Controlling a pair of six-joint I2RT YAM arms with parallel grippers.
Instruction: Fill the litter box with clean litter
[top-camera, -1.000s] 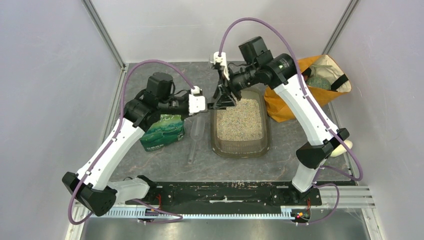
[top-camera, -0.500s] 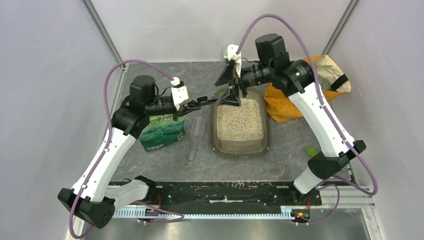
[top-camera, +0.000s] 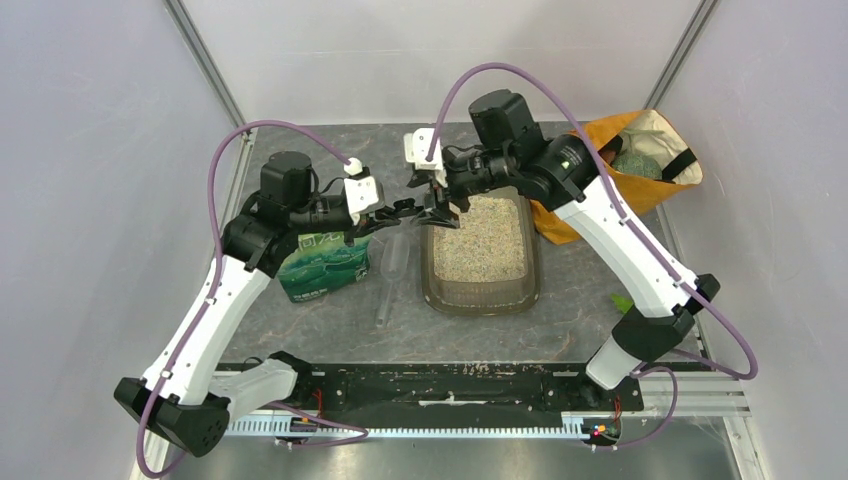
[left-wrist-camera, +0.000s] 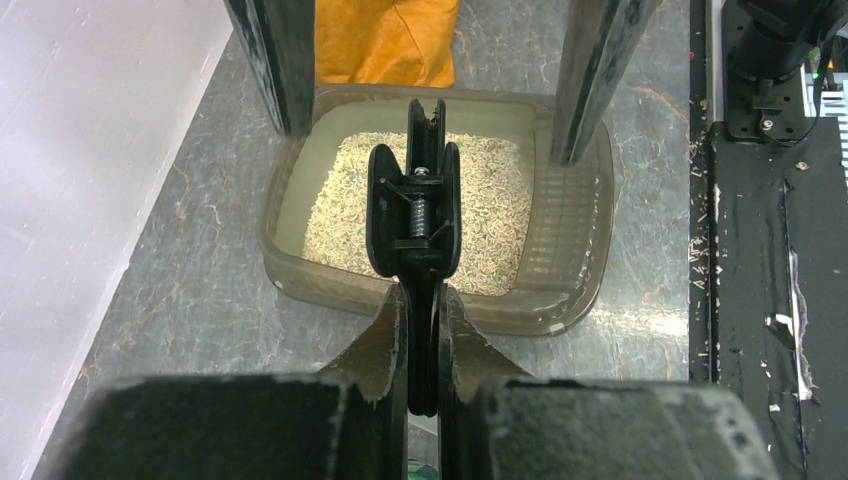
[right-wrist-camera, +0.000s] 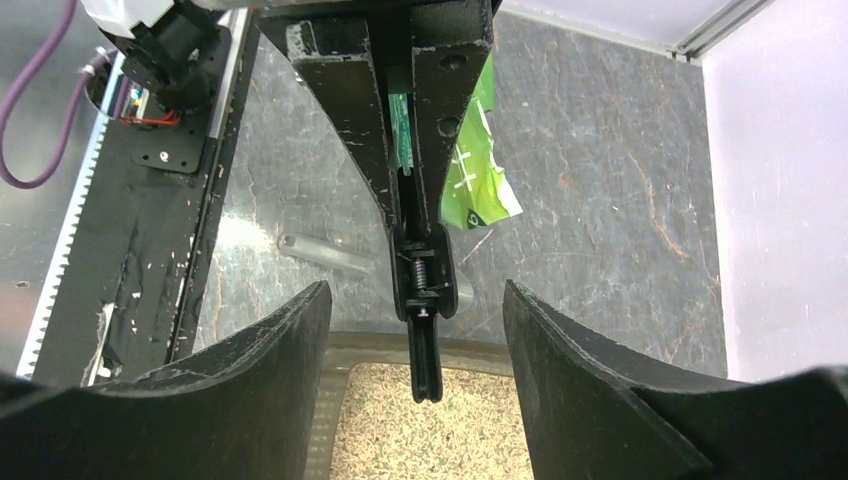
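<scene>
We see litter box (top-camera: 481, 301) at table centre, its floor covered by clean litter (top-camera: 480, 240); fill looks largely done.
Green pouch (top-camera: 325, 262) lies at box's 9 o'clock.
Left gripper (left-wrist-camera: 423, 320) clamped on black clip (left-wrist-camera: 415, 215) over box's 11 o'clock corner.
Right gripper (right-wrist-camera: 415, 295) spread wide, straddling clip.
Left to do, we judge: reseal pouch with that 1 clip.

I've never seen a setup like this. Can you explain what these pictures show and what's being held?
Two white robot arms are bolted to a table. One picture looks down from above; the other two come from a camera on each wrist. On the table: a litter box holding pale litter, a green pouch, a clear scoop and an orange bag. The left gripper is shut on a black spring clip; the right gripper is open, its fingers either side of the clip.
</scene>
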